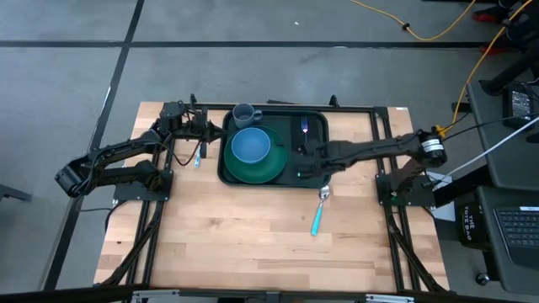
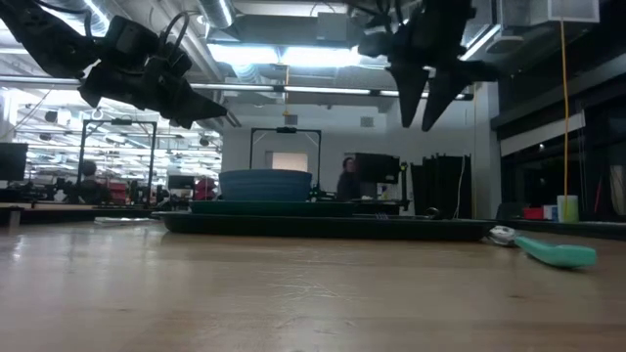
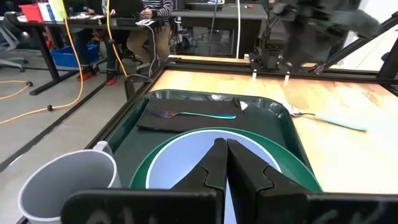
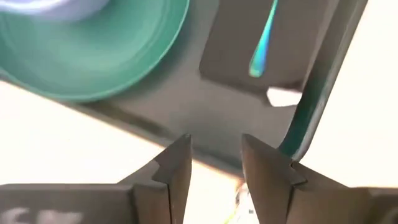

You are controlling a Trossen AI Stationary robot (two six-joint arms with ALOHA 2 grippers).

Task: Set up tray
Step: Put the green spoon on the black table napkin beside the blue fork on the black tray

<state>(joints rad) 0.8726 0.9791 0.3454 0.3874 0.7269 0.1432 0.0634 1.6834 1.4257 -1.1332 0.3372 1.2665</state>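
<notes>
The dark green tray (image 1: 286,122) lies at the middle of the table's far edge. On it stand a green plate (image 1: 253,171) with a blue bowl (image 1: 250,145), a grey cup (image 1: 244,114) at its far left corner, and a black napkin (image 1: 309,136) with a teal-handled fork (image 1: 304,128) on top. A teal-handled spoon (image 1: 319,212) lies on the wood just near of the tray's right corner. My right gripper (image 1: 301,162) hangs open above the tray's near right part, fingers pointing down (image 2: 430,112). My left gripper (image 1: 215,130) is shut and raised (image 2: 210,112) by the tray's left edge, beside the cup (image 3: 68,180).
A small bluish utensil (image 1: 200,156) lies on the wood left of the tray, under my left arm. Bare wood stretches across the table's near half (image 1: 253,244). Black frame rails run along the far edge (image 1: 354,107). People sit at desks in the room beyond (image 3: 152,12).
</notes>
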